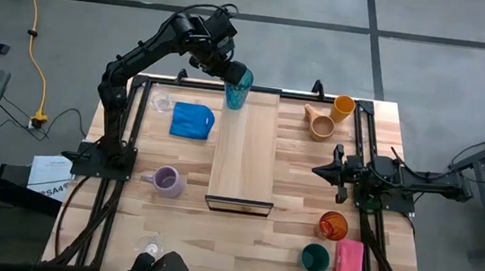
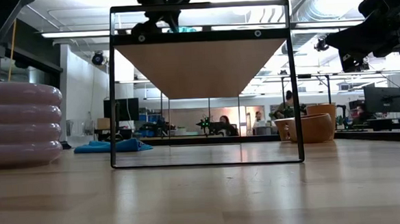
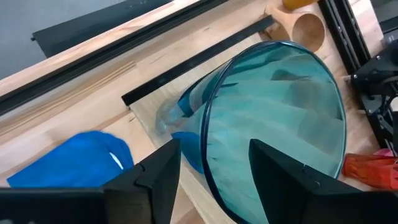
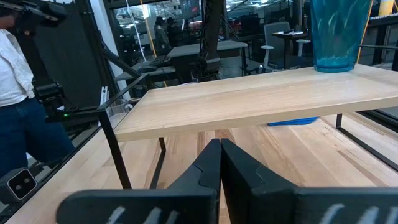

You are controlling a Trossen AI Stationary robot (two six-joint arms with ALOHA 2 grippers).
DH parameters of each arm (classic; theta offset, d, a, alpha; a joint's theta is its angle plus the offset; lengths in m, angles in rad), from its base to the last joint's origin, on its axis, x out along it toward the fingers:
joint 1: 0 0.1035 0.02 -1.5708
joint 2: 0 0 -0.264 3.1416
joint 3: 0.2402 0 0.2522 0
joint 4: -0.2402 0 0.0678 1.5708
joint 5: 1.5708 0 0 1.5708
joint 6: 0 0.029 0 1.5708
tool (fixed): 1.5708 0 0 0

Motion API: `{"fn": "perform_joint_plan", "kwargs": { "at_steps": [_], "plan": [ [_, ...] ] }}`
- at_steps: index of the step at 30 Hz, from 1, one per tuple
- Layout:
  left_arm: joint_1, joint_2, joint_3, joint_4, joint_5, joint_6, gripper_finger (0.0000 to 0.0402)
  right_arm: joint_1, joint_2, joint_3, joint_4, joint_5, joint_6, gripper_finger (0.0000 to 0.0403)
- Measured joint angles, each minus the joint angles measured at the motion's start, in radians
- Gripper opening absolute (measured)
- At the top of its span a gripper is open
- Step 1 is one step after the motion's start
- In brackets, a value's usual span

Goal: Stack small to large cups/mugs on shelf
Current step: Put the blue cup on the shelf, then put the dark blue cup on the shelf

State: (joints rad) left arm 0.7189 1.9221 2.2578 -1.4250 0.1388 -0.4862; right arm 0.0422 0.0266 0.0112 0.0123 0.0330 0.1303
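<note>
The left gripper [image 1: 234, 73] has its fingers [image 3: 158, 171] around the tumbler [image 1: 237, 88] at the shelf's [image 1: 244, 149] far left corner, open on either side of the rim wall, most likely so it can be set down at one end as the largest piece; it stands upright on the board, long axis vertical, mouth up. The right gripper [image 1: 322, 171] waits beside the shelf with fingers [image 4: 208, 165] closed on nothing; the other cups sit around the tabletop [image 1: 286, 239], none yet stacked
</note>
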Motion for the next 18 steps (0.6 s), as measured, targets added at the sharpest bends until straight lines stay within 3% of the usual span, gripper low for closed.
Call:
{"fn": "perform_joint_plan", "kwargs": {
  "at_steps": [18],
  "plan": [
    [0.002,-0.027,0.0,-0.034,-0.024,0.026,0.0177,0.0,0.0,0.0,0.0,0.0,0.0,0.0]
  ]
}}
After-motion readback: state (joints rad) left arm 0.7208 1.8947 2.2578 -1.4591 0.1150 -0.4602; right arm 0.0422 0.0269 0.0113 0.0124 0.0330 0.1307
